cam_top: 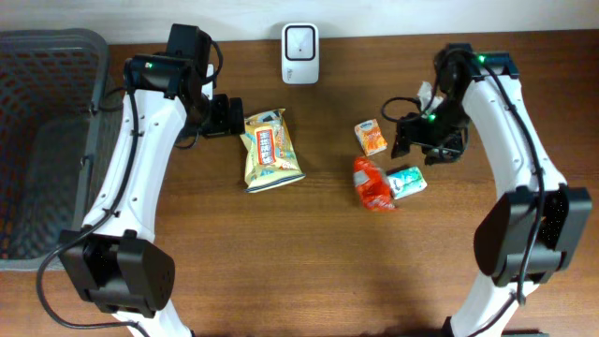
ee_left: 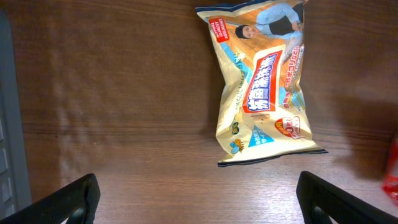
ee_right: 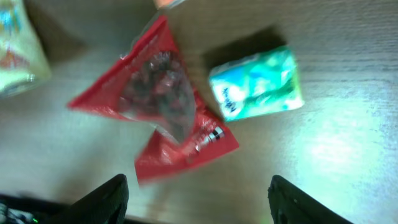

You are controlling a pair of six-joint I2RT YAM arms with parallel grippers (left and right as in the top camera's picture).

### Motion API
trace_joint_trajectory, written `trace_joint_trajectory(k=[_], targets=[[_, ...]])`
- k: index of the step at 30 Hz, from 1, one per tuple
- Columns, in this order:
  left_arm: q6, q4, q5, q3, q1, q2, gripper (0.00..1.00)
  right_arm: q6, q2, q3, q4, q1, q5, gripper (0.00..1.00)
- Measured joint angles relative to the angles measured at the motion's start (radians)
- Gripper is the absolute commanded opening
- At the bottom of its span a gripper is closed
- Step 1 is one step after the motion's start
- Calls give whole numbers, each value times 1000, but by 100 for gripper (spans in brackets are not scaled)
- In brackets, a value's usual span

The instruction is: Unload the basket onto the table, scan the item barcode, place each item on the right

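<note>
Right of centre overhead, the red pouch (cam_top: 373,183) is falling just beside the teal pack (cam_top: 408,182); the far-left basket (cam_top: 51,37) is showing nothing inside. Beside the snack bag (ee_left: 264,81), the left gripper (ee_left: 196,186) is gaping wide. Above the red pouch, the right gripper (ee_right: 199,186) is gaping empty; that pouch is looking light, crinkly and slippery, best pinched by a sealed edge.

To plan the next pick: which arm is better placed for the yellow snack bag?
Left. The left pincer, open, hovers beside the snack bag; the right pincer is over the red pouch, farther away.
</note>
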Motion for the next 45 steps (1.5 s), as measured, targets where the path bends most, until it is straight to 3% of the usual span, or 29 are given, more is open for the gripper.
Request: trace_joint_trajectory(k=[7,9,11,13,16,20,21,23,28,29,30,35,38,40,41,45], targets=[[0,0,0,0,0,0,99,72,-4,-13,-4,350,295,75],[0,1,0,0,0,0,99,113,-4,-65,58,457,357,81],[0,-1,0,0,0,0,99,133,-4,-97,95,480,370,84],[0,0,0,0,0,0,99,180,-3,-158,143,478,386,79],[0,0,0,0,0,0,99,208,-3,-217,218,431,352,79],[0,1,0,0,0,0,99,150,-4,-298,311,389,224,79],[0,0,0,0,0,0,99,143,-4,-311,332,383,189,75],[0,0,0,0,0,0,99,114,-4,-321,375,333,59,59],[0,0,0,0,0,0,99,49,-4,-341,402,266,-112,55],[0,0,0,0,0,0,99,43,-4,-359,426,274,-113,48],[0,0,0,0,0,0,99,40,-4,-381,449,283,-109,35],[0,0,0,0,0,0,99,92,-5,-439,483,341,47,42],[0,0,0,0,0,0,99,175,-11,-393,318,385,348,43],[0,0,0,0,0,0,99,204,-27,-332,278,397,446,42],[0,1,0,0,0,0,99,216,-33,-320,278,401,453,39],[0,0,0,0,0,0,99,238,-50,-305,337,408,426,4]])
